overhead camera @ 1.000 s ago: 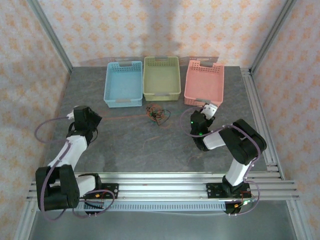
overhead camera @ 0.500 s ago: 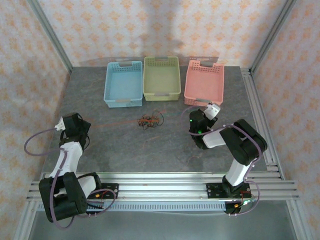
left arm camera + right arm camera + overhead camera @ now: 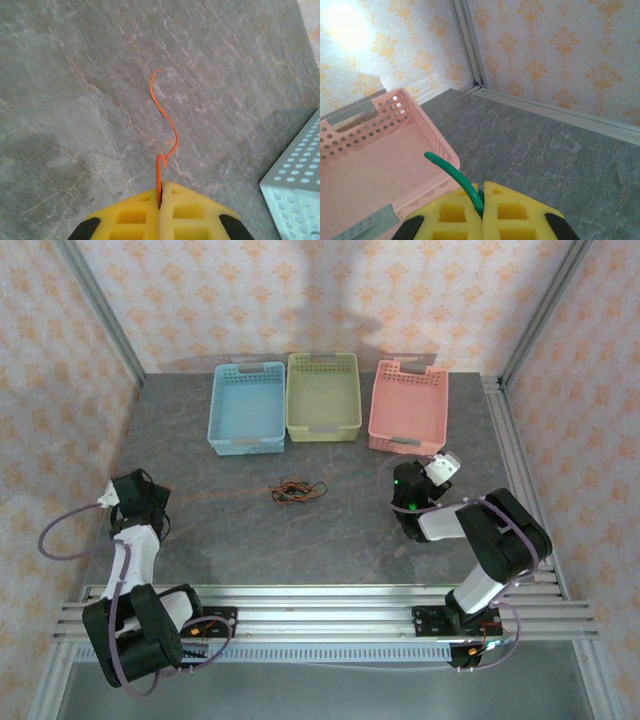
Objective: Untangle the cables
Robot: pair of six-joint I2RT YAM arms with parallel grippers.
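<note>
At the left edge of the table (image 3: pixel 330 540), the left gripper (image 3: pixel 135 495) sits low over the grey surface, well apart from the baskets. In the left wrist view, the left gripper (image 3: pixel 161 192) has its yellow fingers pressed together and clamped on a thin orange cable (image 3: pixel 167 120). The cable leaves the fingertips, makes a small loop, and snakes away across the bare table to a hooked free end. A corner of the blue basket (image 3: pixel 297 180) stands to the right of it, not touching it. In the overhead view, a faint orange line runs from the left gripper toward the cable bunch (image 3: pixel 297 491). This small knot of dark and red-orange wires lies on the table near the centre, in front of the gap between the blue basket (image 3: pixel 247 408) and the green basket (image 3: pixel 323 395). The pink basket (image 3: pixel 408 410) stands at the right end of the row. The right gripper (image 3: pixel 440 465) is just beside its near right corner. In the right wrist view, the right gripper (image 3: pixel 482 192) is likewise closed, pinching a green cable (image 3: pixel 455 172). Its short free end arcs up and left over the near rim of the pink basket (image 3: pixel 370 165).
</note>
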